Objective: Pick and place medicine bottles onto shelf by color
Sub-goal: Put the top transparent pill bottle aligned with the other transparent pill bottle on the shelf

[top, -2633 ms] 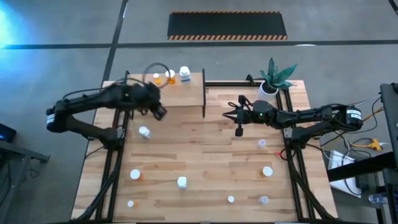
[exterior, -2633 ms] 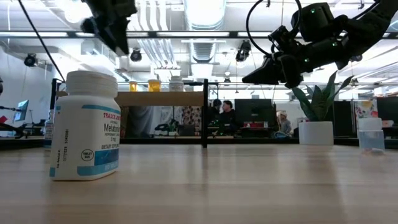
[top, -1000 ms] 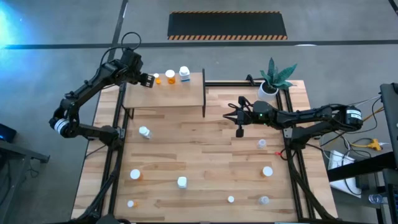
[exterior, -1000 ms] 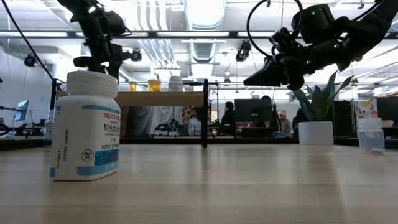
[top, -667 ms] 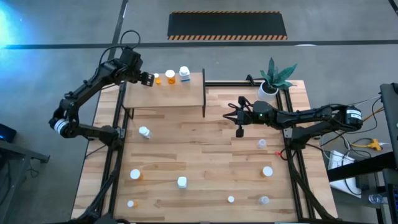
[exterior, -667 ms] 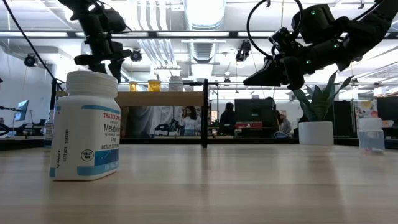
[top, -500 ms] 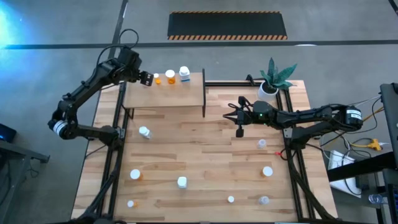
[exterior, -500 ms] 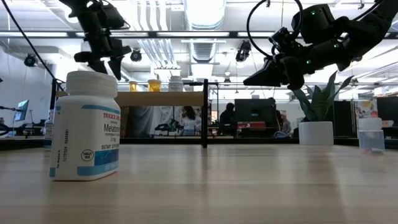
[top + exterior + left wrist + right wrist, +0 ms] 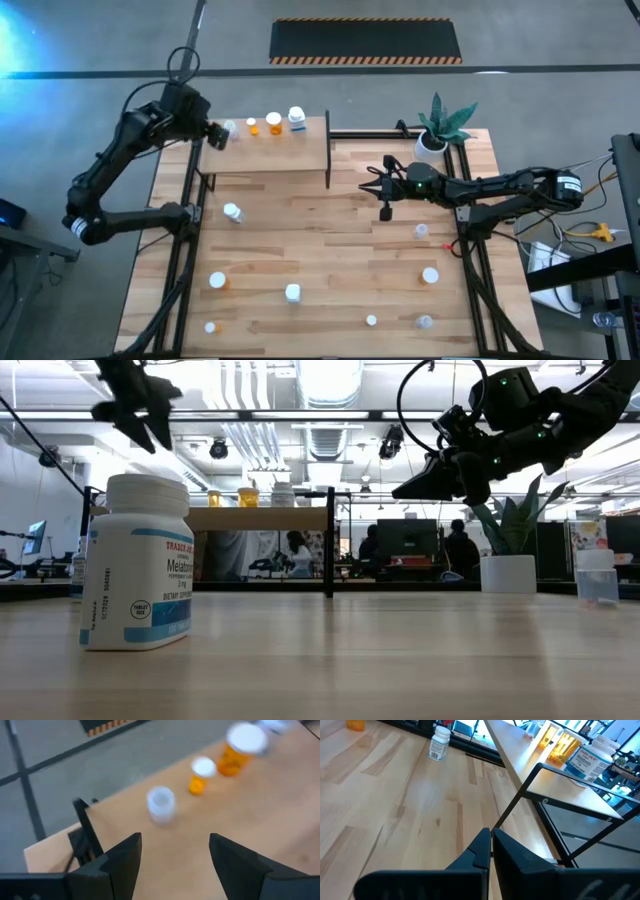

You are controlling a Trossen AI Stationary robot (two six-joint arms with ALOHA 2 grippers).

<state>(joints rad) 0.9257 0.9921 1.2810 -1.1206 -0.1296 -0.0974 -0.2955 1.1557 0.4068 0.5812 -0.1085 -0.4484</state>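
Retreating from the shelf point(image 9: 265, 155), the left gripper point(image 9: 172, 857) gapes empty beside a released clear bottle point(image 9: 161, 805); next pick awaits; right gripper point(image 9: 490, 851) closed, idle.

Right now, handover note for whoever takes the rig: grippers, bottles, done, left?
Left gripper: open, empty, off the light wooden shelf's left end.
Right gripper: shut, empty, hovering over the planked tabletop right of the shelf's dark divider.
Done: four bottles on the shelf: a clear white-capped bottle, two orange bottles, a white blue-labelled bottle.
Left: about eight bottles scattered on the tabletop, e.g. a white bottle.
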